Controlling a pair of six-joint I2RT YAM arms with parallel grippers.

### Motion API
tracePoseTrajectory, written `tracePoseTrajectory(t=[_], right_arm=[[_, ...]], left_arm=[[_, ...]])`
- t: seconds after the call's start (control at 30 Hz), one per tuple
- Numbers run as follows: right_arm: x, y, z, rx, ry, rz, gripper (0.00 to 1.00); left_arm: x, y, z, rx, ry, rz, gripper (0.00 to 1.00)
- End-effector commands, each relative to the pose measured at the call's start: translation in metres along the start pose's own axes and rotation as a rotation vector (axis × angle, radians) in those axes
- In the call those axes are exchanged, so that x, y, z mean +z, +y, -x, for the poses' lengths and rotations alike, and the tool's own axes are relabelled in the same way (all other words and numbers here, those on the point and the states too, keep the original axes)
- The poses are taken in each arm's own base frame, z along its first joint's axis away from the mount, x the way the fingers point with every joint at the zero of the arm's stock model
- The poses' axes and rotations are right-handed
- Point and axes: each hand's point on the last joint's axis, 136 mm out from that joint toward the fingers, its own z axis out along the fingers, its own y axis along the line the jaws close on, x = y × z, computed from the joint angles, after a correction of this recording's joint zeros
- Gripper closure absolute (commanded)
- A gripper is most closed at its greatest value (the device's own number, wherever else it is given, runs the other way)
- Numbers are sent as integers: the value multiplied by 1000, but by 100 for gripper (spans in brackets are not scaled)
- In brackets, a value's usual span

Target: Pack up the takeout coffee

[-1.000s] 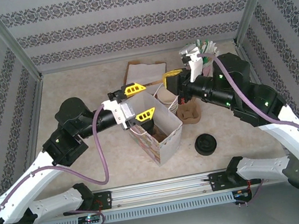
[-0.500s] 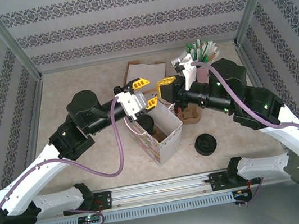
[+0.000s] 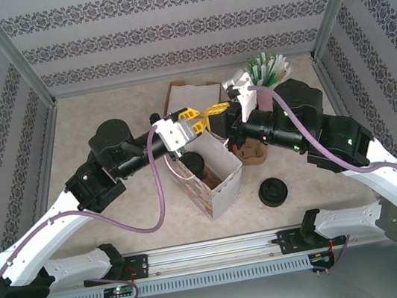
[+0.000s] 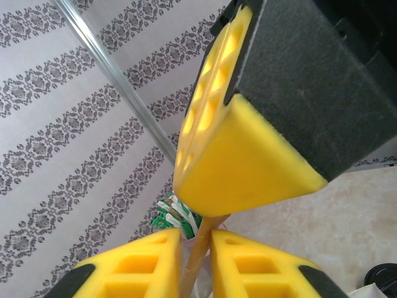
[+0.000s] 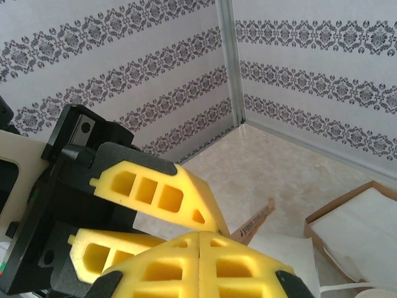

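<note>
Black-lidded takeout coffee (image 3: 195, 163) in the paper bag (image 3: 223, 183), likely light and crushable, is best held round its sides; my right claw (image 5: 198, 239) pinches a stirrer (image 5: 255, 218), my left claw (image 4: 195, 234) I cannot tell.

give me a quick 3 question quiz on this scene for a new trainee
1. True or false: the takeout coffee is already inside the white paper bag.
2. Where is the loose black lid? A in the bag; B on the table, right of the bag; C on a shelf.
3. Name the thin thing pinched by the right gripper.
Key: 1 true; 2 B; 3 a wooden stick.
</note>
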Motion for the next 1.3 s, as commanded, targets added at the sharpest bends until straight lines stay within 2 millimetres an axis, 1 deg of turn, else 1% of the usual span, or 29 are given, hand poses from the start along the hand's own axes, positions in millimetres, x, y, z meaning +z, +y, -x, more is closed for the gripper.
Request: tracePoseTrajectory(t=[0.0,0.1,0.17,0.27,0.33,0.47,0.57,0.7,0.87,0.9,0.97,1.0,1.07,1.1,1.17,1.27], right_arm=[[-5,2,15,-19,-53,-9,100],[-7,3,17,-19,-63,-3,100],[-8,3,18,-20,-64,1,100],[-8,4,17,-21,-62,6,100],[-8,5,18,-21,-63,8,100],[-9,6,18,-21,-62,14,100],[-9,8,18,-22,-61,23,100],[-10,10,18,-25,-65,36,100],[-11,8,15,-31,-62,24,100],[-11,7,16,-29,-66,17,93],[-12,3,16,-19,-76,-3,73],[-13,1,16,-17,-81,-9,63],[-15,-4,17,-7,-99,-35,39],[-16,-7,17,0,-107,-53,32],[-21,-16,19,11,-129,-103,23],[-31,-33,20,26,-159,-195,19]], left_arm=[[-5,-7,16,-11,-38,-44,83],[-3,-8,13,-11,-31,-47,84],[-2,-6,12,-14,-24,-34,75],[-1,-3,11,-18,-21,-19,69],[-1,-3,12,-21,-26,-17,68],[1,-3,11,-28,-20,-19,68],[3,-4,10,-29,-14,-26,73],[5,-2,9,-35,-9,-21,74],[5,1,14,-76,-25,-9,85],[6,1,15,-93,-28,-10,87],[6,3,16,-153,-41,2,97],[7,4,16,-190,-47,8,100],[8,4,16,-272,-74,13,100],[10,4,16,-310,-87,16,100],[11,4,18,-381,-130,23,100],[13,10,23,-475,-208,52,100]])
